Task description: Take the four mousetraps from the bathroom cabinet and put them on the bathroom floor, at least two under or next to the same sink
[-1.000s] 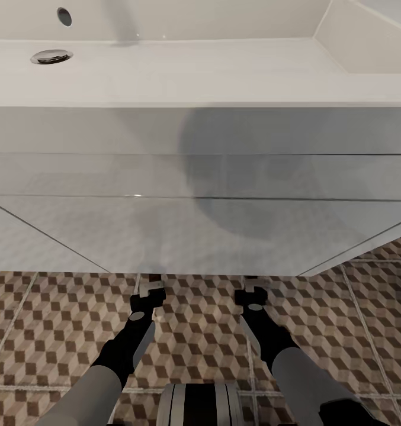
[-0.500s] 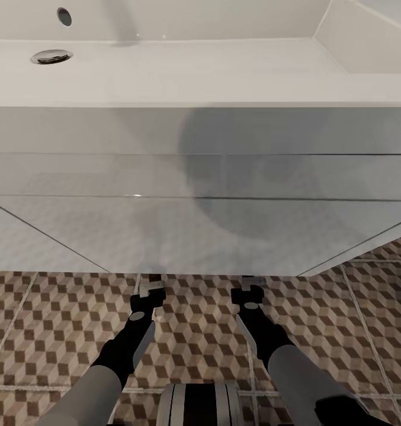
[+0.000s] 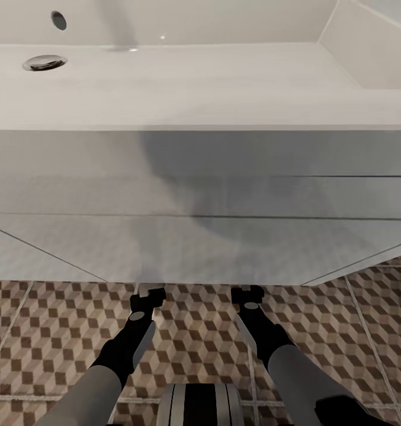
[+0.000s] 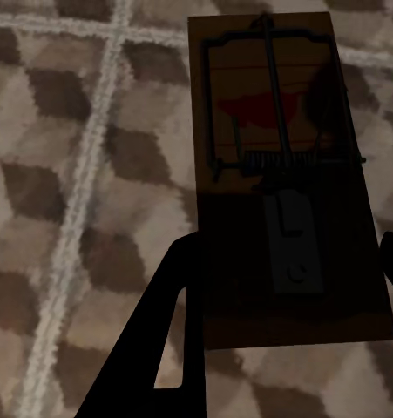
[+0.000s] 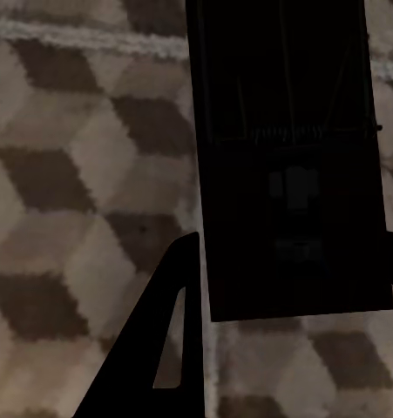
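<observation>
**Two mousetraps held low at the foot of the sink**

Both arms reach down and forward to the front edge of the white vanity under the sink [image 3: 182,83], just above the cube-patterned bathroom floor [image 3: 40,331]. The cabinet step seems done for at least two traps, since each pincer carries one; setting them down is what remains here. Where the other two traps are cannot be told from these pictures.

The left pincer [image 3: 148,294] is clenched on a mousetrap [image 4: 283,174]: in the left wrist view the wooden board, with its spring, wire bar and red patch, sits between the dark fingers [image 4: 161,340], one at each long edge, with floor tiles beyond. The right pincer [image 3: 248,294] likewise grips a second mousetrap [image 5: 287,157], seen in deep shadow in the right wrist view, its fingers [image 5: 166,340] flanking the board's near end. Both are open just to board width. Whether either trap already touches the tiles I cannot tell; they look close to the floor.
</observation>
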Robot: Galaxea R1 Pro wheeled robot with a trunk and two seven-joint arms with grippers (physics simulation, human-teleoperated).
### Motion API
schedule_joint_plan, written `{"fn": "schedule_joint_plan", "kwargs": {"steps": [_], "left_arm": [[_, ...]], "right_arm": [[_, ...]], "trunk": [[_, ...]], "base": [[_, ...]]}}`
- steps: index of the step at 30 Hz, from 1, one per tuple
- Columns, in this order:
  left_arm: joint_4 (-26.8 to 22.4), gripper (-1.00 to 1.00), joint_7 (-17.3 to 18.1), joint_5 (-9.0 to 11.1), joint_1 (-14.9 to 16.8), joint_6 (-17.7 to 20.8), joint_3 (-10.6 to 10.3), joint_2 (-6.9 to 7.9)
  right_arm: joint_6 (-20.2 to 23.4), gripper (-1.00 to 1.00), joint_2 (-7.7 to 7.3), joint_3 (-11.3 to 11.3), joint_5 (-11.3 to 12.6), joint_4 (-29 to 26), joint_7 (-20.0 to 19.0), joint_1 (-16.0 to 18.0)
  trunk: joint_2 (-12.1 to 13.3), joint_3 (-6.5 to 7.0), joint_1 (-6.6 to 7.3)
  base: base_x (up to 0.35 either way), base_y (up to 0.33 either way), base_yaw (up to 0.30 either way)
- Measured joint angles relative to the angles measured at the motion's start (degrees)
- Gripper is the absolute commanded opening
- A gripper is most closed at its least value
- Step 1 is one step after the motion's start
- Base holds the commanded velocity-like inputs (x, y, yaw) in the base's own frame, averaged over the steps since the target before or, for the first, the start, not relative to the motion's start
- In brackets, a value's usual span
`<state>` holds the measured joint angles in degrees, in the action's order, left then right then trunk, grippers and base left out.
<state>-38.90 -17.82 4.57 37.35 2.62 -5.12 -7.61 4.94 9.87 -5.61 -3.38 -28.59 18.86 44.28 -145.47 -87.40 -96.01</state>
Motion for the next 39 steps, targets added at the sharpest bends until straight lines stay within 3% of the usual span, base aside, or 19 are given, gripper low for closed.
{"fn": "schedule_joint_plan", "kwargs": {"steps": [16,22,39], "left_arm": [[0.8,-1.00,0.1,0.0,0.0,0.2,0.3,0.79],[0.7,-1.00,0.2,0.0,0.0,0.5,0.4,1.38],[0.1,-1.00,0.3,0.1,0.0,0.6,0.5,1.49]], "right_arm": [[-1.2,-1.00,-0.02,0.3,0.3,0.6,-0.1,-0.1],[-2.4,-1.00,-0.38,0.5,0.4,4.5,-0.1,0.0],[-2.5,-1.00,-1.89,0.8,0.8,5.7,-2.2,0.8]], "trunk": [[0.0,0.00,0.00],[0.0,0.00,0.00],[0.0,0.00,0.00]], "base": [[0.001,0.000,0.000],[0.000,0.000,0.000],[0.000,0.000,0.000]]}}
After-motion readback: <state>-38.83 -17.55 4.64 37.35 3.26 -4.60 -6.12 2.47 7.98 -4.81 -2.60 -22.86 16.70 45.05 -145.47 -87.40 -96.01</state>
